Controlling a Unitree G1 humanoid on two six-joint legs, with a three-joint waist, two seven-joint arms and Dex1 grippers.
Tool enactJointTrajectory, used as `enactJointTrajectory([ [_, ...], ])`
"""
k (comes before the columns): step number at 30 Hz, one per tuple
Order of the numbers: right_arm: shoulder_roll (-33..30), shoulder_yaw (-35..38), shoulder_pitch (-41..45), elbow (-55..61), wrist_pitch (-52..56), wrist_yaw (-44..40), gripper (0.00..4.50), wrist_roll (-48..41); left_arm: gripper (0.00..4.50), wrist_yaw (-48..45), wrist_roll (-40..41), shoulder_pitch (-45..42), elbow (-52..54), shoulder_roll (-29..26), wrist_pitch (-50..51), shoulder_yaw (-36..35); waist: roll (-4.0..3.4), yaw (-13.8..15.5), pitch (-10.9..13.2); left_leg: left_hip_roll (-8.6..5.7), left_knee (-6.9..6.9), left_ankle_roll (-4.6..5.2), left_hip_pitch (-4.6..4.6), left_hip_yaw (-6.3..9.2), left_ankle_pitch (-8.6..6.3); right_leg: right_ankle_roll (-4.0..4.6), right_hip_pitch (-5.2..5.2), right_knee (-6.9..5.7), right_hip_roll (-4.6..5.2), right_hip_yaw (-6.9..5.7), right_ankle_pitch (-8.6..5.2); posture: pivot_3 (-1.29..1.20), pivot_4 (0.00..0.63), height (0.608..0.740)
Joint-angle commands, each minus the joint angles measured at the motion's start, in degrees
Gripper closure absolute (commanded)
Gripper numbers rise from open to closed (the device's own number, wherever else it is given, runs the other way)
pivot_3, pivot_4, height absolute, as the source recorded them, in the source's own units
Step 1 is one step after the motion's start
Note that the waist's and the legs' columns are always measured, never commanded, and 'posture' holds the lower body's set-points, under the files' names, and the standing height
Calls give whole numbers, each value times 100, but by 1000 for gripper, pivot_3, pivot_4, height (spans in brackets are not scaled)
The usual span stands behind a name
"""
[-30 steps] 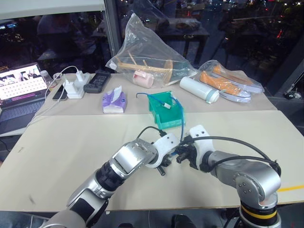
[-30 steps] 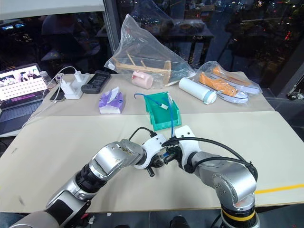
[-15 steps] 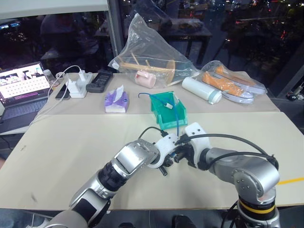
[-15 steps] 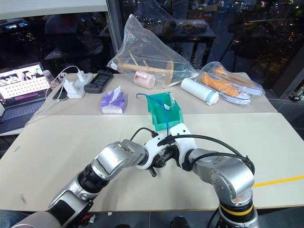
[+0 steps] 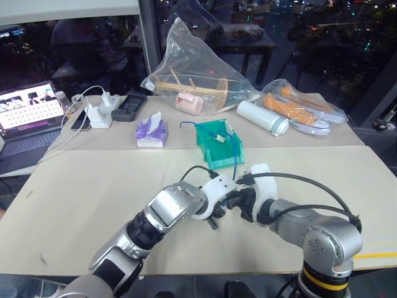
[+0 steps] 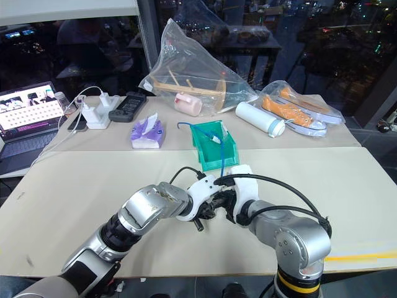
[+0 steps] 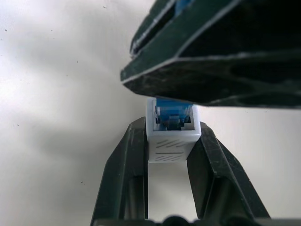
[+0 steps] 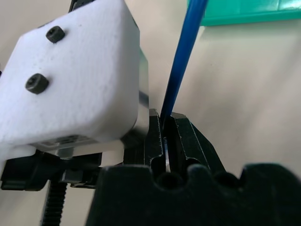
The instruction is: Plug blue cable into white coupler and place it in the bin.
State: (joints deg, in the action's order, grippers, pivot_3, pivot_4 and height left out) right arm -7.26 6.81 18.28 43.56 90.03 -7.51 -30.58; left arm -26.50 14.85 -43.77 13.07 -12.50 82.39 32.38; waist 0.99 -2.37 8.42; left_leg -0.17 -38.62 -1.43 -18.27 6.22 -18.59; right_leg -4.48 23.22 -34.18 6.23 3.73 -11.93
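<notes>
Plug of blue cable sits in white coupler, which left gripper clamps; right gripper pinches the cable, near table's front edge. Risk: unlatched plug slips out before bin.

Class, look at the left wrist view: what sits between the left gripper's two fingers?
The white coupler, clamped between the fingers, with the blue cable's plug in its socket.
</notes>
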Motion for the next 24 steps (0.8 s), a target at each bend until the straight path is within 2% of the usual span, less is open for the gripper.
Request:
enactJointTrajectory([
  [1, 122, -276, -381, -312, 247, -353, 4500, -346, 3835, 69, 24, 78, -45, 75, -69, 96, -2, 3, -1, 0, 1, 0, 1, 0, 0, -1, -1, 0, 0, 0, -1, 0, 150, 740],
  [9, -264, -579, -420, -622, -24, -577, 4500, -178, 3835, 144, 28, 163, -10, 66, -41, -13, -2, 2, -22, 0, 22, 0, 11, 0, 0, -8, -9, 11, 0, 0, -7, 0, 150, 740],
  [12, -165, -404, -264, -665, -205, -584, 4500, -154, 3835, 60, 74, 232, 5, 7, -194, -60, 0, -2, -27, 0, 29, -1, 15, 0, 0, -8, -10, 11, 0, 0, -8, 0, 150, 740],
  [13, -109, -239, -150, -666, -253, -576, 4500, -154, 3336, -66, 170, 308, 32, -10, -328, -167, 0, -2, -27, 0, 30, -1, 15, -1, 0, -7, -9, 11, 0, 0, -8, 0, 150, 740],
  [15, -143, 40, 95, -633, -326, -597, 4500, -158, 2673, -319, 394, 456, 102, -71, -521, -417, -1, -8, -26, 1, 32, -3, 15, 0, 1, -7, -6, 11, 0, 0, -8, 0, 150, 740],
  [17, -152, 531, 428, -566, -273, -603, 4500, -175, 2212, -597, 519, 683, 262, -321, -855, -537, -4, -7, -20, 0, 33, -8, 7, 0, 4, -6, 3, 10, 0, 0, -7, 0, 150, 740],
  [18, -179, 784, 598, -525, -184, -620, 4500, -189, 1766, -646, 545, 826, 302, -388, -1086, -677, -8, -8, -13, 0, 32, -11, 0, 0, 6, 2, 11, 10, 0, 0, -2, 0, 150, 740],
  [19, -132, 1159, 820, -482, -37, -622, 4500, -213, 1532, -762, 550, 992, 355, -541, -1411, -803, -16, -5, -1, 0, 32, -12, -7, -1, 7, 18, 21, 9, 0, 0, 7, 0, 150, 740],
  [22, -254, 1910, 1288, -452, 234, -677, 4500, -380, 456, -1262, 733, 1590, 622, -1029, -2286, -1217, -24, -21, 5, 0, 31, -48, -86, 0, 28, 49, 115, -6, 0, 2, 28, 0, 150, 740],
  [24, -392, 2160, 1479, -542, 247, -670, 4500, -517, 53, -1308, 662, 1969, 631, -1184, -2963, -1492, -24, -10, 6, 2, 44, -96, -100, 1, 55, 56, 142, -11, 0, 2, 32, 0, 150, 740],
])
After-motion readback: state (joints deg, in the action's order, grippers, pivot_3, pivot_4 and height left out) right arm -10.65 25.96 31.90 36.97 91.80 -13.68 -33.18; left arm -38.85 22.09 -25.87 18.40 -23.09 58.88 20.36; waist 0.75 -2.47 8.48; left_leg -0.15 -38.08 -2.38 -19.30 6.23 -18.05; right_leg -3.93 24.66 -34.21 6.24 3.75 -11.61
